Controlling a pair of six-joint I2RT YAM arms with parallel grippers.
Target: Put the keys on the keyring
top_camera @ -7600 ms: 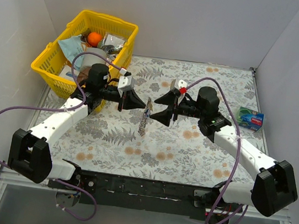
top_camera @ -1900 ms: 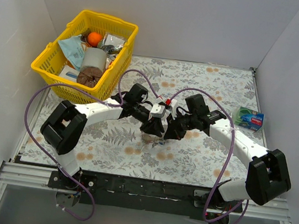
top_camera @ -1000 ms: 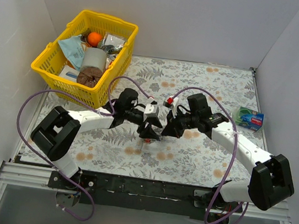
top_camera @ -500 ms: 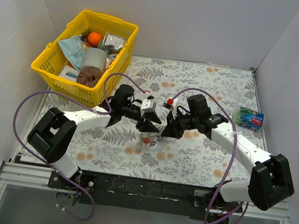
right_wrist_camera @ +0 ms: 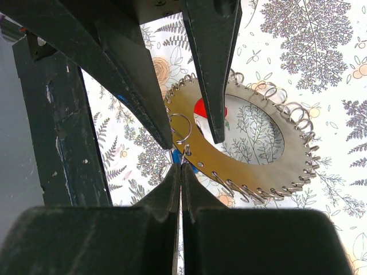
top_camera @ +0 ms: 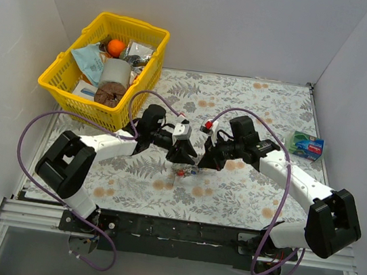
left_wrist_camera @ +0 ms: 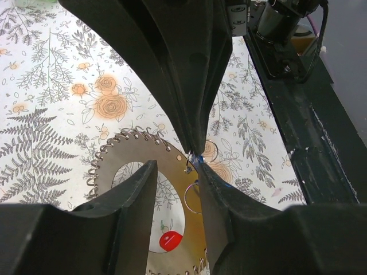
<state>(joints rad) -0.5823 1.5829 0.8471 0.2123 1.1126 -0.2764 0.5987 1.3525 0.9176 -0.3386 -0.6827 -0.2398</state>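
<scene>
The keyring (left_wrist_camera: 143,148) is a flat brass-coloured ring edged with wire hooks, hanging tilted above the floral cloth. My right gripper (right_wrist_camera: 181,166) is shut on its rim, beside a small clip and a blue key head (right_wrist_camera: 176,154). My left gripper (left_wrist_camera: 176,166) straddles the band, one finger in the hole and the other outside, with a gap still showing. Between its fingers hangs a thin wire loop (left_wrist_camera: 192,197). A red key head (left_wrist_camera: 166,240) shows through the hole. From above, both grippers (top_camera: 184,157) (top_camera: 199,161) meet over the keyring (top_camera: 189,172).
A yellow basket (top_camera: 62,73) full of items stands at the back left. A blue-green box (top_camera: 307,145) lies at the right edge of the cloth. Grey walls close in the back and both sides. The black base rail (top_camera: 177,231) runs along the near edge.
My left gripper's jaws have opened around the keyring's band and shifted slightly toward the right gripper. The right gripper has moved down and shut.
</scene>
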